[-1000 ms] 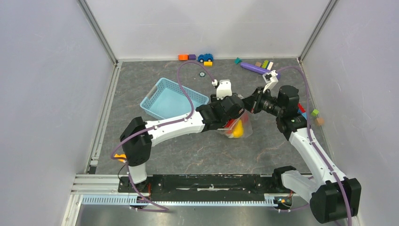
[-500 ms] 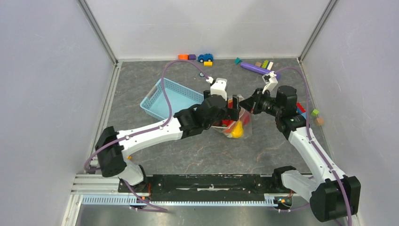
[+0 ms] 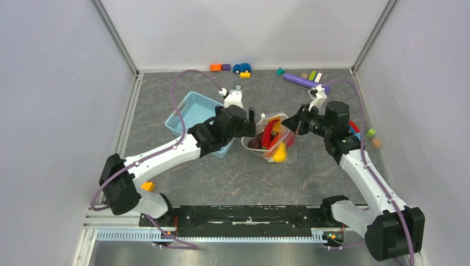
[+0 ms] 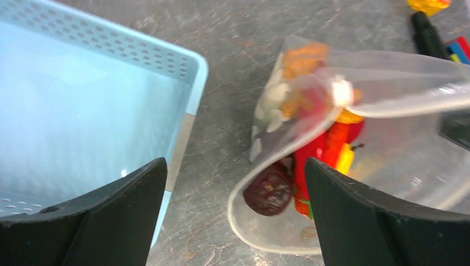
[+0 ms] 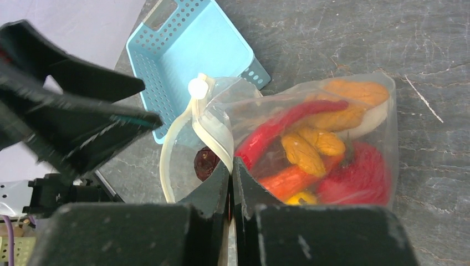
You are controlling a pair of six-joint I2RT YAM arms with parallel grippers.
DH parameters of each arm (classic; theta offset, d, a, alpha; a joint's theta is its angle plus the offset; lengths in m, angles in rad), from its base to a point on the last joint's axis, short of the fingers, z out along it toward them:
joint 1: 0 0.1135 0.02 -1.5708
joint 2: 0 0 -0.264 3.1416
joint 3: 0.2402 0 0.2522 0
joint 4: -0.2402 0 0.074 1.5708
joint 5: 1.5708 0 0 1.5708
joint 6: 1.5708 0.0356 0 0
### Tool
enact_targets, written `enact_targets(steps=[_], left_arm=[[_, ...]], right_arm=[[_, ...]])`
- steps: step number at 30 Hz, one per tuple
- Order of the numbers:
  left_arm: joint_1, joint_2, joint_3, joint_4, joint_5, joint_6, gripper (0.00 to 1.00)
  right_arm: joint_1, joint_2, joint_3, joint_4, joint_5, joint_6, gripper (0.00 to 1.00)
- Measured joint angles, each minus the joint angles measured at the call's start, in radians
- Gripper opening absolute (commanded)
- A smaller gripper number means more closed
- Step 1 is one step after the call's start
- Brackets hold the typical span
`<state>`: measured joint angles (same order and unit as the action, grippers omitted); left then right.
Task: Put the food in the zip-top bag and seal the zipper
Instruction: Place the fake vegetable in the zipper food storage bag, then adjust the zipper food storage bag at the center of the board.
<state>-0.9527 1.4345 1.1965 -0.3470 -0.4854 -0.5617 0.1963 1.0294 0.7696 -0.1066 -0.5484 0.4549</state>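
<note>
The zip-top bag [image 5: 310, 138] is glossy clear plastic, the basket [image 5: 188, 50] smooth perforated plastic.

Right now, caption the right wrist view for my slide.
Right tool shut on the zipper of the open zip-top bag, food inside, blue basket behind.

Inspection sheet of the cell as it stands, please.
Surface: dark grey veined table.
Job's things: zip-top bag held up by its rim, mouth open, food inside; zipper unsealed.
Clutter: blue basket, toy blocks and blue car at far edge, purple cylinder, small orange piece by left arm.
Tools: left tool open, facing bag mouth; right tool shut on the zipper.
Cables: purple cables loop off both arms; no snag seen.
Surroundings: pale walls; nothing else seen.
</note>
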Motion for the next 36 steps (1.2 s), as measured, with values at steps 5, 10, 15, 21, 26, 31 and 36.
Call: enact_targets(steps=[5, 10, 15, 21, 26, 31, 36], left_arm=[[0.115, 0.052, -0.043, -0.005, 0.140, -0.048, 0.84], [0.125, 0.087, -0.052, 0.014, 0.252, -0.063, 0.82], [0.124, 0.092, -0.071, 0.089, 0.378, -0.063, 0.80], [0.119, 0.117, -0.098, 0.195, 0.570, 0.004, 0.82], [0.097, 0.134, -0.101, 0.238, 0.568, 0.104, 0.81], [0.093, 0.174, -0.064, 0.271, 0.603, 0.135, 0.37], [0.080, 0.195, -0.037, 0.277, 0.623, 0.142, 0.02]], right_arm=[[0.000, 0.000, 0.000, -0.028, 0.001, -0.031, 0.07], [0.000, 0.000, 0.000, -0.051, 0.015, -0.055, 0.07], [0.000, 0.000, 0.000, -0.061, 0.031, -0.068, 0.07], [0.000, 0.006, 0.006, -0.079, 0.035, -0.093, 0.07], [-0.009, 0.048, 0.048, -0.098, 0.026, -0.106, 0.06], [-0.044, 0.116, 0.079, -0.100, 0.015, -0.106, 0.06], [-0.060, 0.159, 0.118, -0.105, 0.019, -0.117, 0.07]])
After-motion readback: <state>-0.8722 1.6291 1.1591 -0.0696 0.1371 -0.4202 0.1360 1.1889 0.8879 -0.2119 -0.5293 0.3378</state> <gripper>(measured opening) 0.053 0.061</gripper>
